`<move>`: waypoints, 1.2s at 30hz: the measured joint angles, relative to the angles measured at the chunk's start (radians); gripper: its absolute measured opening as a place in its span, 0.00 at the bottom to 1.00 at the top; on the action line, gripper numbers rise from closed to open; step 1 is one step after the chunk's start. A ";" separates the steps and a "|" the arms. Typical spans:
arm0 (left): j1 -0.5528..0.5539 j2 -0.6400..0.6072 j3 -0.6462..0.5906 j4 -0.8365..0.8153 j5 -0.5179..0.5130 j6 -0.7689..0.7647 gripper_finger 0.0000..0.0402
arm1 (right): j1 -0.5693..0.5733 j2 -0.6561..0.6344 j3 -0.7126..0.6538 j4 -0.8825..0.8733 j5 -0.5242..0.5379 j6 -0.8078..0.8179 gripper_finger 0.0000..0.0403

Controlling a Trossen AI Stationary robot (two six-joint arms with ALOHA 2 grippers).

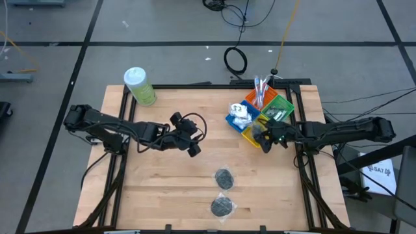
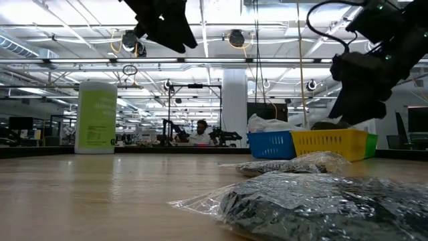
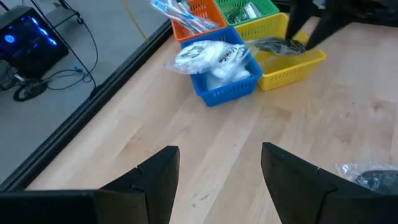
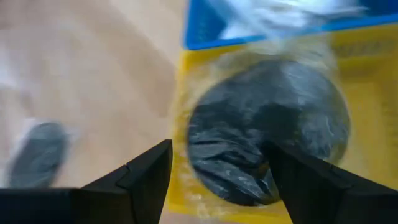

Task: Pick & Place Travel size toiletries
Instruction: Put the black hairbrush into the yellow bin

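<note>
Left pincer (image 1: 192, 138) hangs mid-bench, fingers apart, nothing between them. Right pincer (image 1: 265, 140) reaches in from the right bench edge, fingers spread, gripping nothing, raised off the surface.

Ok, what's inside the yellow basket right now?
One bagged black disc lies in the yellow basket, with the right gripper open just above it. Whatever lies beneath the disc is covered.

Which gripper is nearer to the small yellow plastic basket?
Right. The right gripper hangs open directly over the yellow basket; the left gripper, also open, is far off over mid-table.
</note>
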 joint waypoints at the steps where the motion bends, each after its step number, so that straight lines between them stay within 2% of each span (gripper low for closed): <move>1: 0.003 0.000 0.000 0.004 0.000 0.004 0.56 | 0.000 0.000 0.000 0.019 -0.020 -0.008 0.63; 8: 0.011 0.000 0.000 0.010 0.002 0.013 0.56 | 0.000 -0.057 0.032 0.079 -0.030 -0.062 0.63; 13: 0.010 0.000 0.000 0.010 0.021 0.013 0.56 | -0.012 -0.080 0.032 0.047 0.051 -0.090 0.63; 15: 0.010 0.000 0.000 0.011 0.082 0.015 0.56 | -0.011 -0.079 0.032 0.062 0.046 -0.104 0.63; 18: 0.010 0.028 0.000 0.045 0.260 0.047 0.56 | -0.002 -0.079 0.031 0.113 0.042 -0.139 0.63; 21: -0.005 0.114 -0.001 0.131 0.440 0.146 0.56 | 0.002 -0.079 0.031 0.178 0.017 -0.191 0.63; 23: -0.010 0.193 -0.001 0.213 0.509 0.201 0.56 | 0.003 -0.080 0.031 0.211 0.016 -0.221 0.63; 27: -0.006 0.339 -0.002 0.374 0.581 0.255 0.56 | 0.002 -0.079 0.031 0.238 0.019 -0.262 0.63; 31: -0.009 0.458 -0.002 0.464 0.634 0.272 0.56 | 0.002 -0.079 0.029 0.238 0.020 -0.263 0.63; 36: -0.035 0.562 -0.003 0.625 0.662 0.407 0.56 | 0.002 -0.079 0.029 0.233 0.020 -0.256 0.63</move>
